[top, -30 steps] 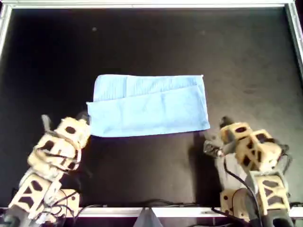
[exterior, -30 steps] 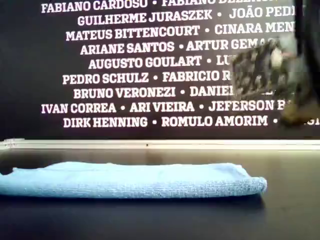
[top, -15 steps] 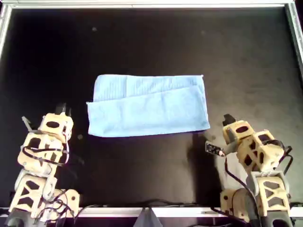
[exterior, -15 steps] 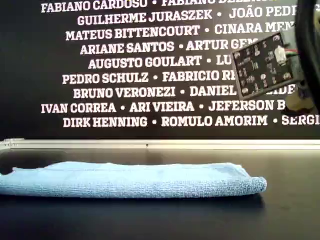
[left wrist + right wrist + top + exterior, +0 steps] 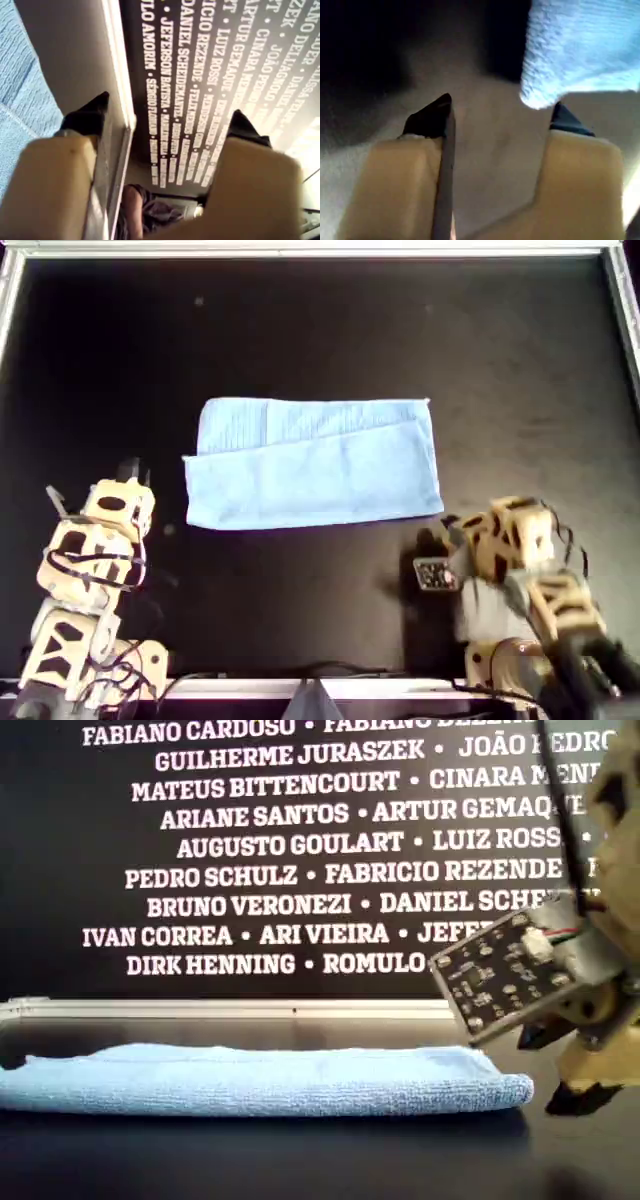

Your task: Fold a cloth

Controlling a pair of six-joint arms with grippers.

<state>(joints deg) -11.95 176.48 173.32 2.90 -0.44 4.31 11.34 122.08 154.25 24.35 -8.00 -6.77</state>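
White capital lettering is showing on the black back wall (image 5: 250, 870) in the exterior view, listing personal names separated by dots: GUILHERME JURASZEK, MATEUS BITTENCOURT, ARIANE SANTOS, AUGUSTO GOULART, LUIZ ROSS (cut off), PEDRO SCHULZ, FABRICIO REZENDE, BRUNO VERONEZI, IVAN CORREA, ARI VIEIRA, DIRK HENNING. The left wrist view is showing the same wall, with SERGIO FLAUSINO partly legible.

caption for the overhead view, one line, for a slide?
Half-folded light blue cloth on a black table; both open grippers, left and right, off it.
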